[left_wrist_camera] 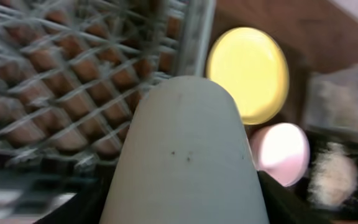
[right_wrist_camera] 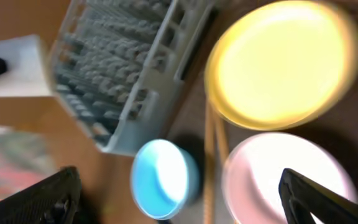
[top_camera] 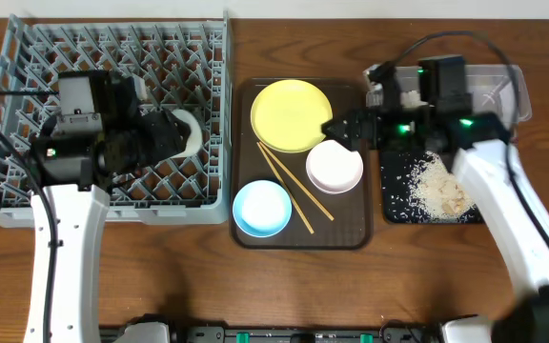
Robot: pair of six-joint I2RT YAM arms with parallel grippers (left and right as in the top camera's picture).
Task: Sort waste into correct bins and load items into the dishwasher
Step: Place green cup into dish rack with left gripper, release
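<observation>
The small white cup (left_wrist_camera: 185, 155) is seen between the left fingers (left_wrist_camera: 284, 208), over the dish rack (top_camera: 27, 57) and near its right edge. The cup is clamped. The right fingers (right_wrist_camera: 319, 199) are spread wide with nothing between them. They are held above the brown serving tray (top_camera: 346, 227), at the gap between the yellow plate (top_camera: 291, 114) and the white bowl (top_camera: 335, 167). The bowl lies just beside them toward the tray's front edge, and the plate just beside them toward the rack. The blue bowl (top_camera: 261, 208) sits at the tray's front left corner. The chopsticks (top_camera: 289, 191) are laid between the two bowls, their long axis running diagonally from under the plate toward the tray's front right. The right arm is judged the nearer to everything on the tray, so a short drop onto the bowl or plate is likely called for. The crumbs (top_camera: 441, 191) lie in the black tray (top_camera: 394, 205) near the right edge of the bench (top_camera: 255, 295), with the clear tub (top_camera: 498, 90) touching it behind.
</observation>
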